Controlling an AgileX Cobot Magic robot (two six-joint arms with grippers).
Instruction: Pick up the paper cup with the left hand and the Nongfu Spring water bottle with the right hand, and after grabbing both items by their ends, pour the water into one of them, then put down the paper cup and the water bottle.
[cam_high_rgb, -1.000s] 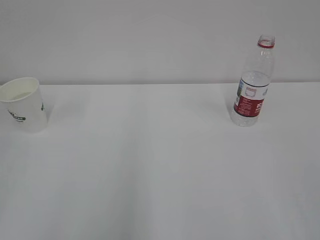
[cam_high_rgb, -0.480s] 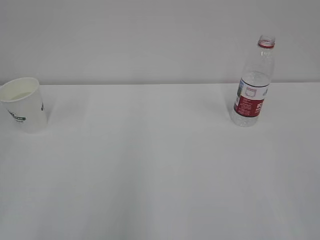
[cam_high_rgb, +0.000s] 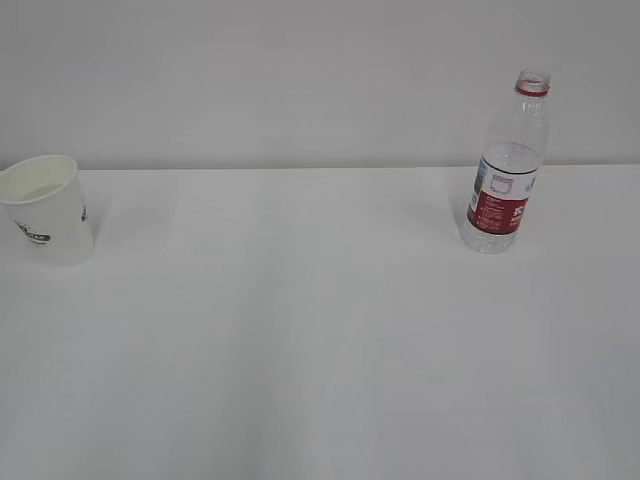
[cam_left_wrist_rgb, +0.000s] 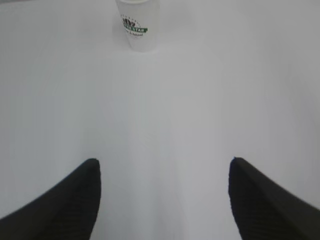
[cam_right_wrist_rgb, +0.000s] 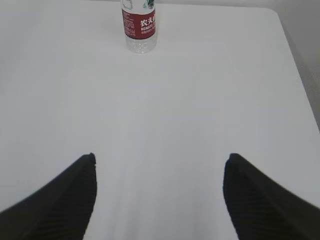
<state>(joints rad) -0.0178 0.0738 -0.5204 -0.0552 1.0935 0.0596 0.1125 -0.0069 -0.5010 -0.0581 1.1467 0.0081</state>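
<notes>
Paper cup (cam_high_rgb: 45, 208): upright on the white surface (cam_high_rgb: 320, 330), far left of the bottle, well apart from it; green logo on its side; nothing touching it.
Nongfu Spring water bottle (cam_high_rgb: 506, 165): upright, uncapped, red neck ring, red label band; standing free on the surface.
Water: clear liquid in the bottle's lower part; level in the cup cannot be told.
Left end effector (cam_left_wrist_rgb: 162, 200): jaws spread wide, empty; cup straight ahead of it, well apart.
Right end effector (cam_right_wrist_rgb: 159, 197): jaws spread wide, empty; bottle ahead, well apart.
</notes>
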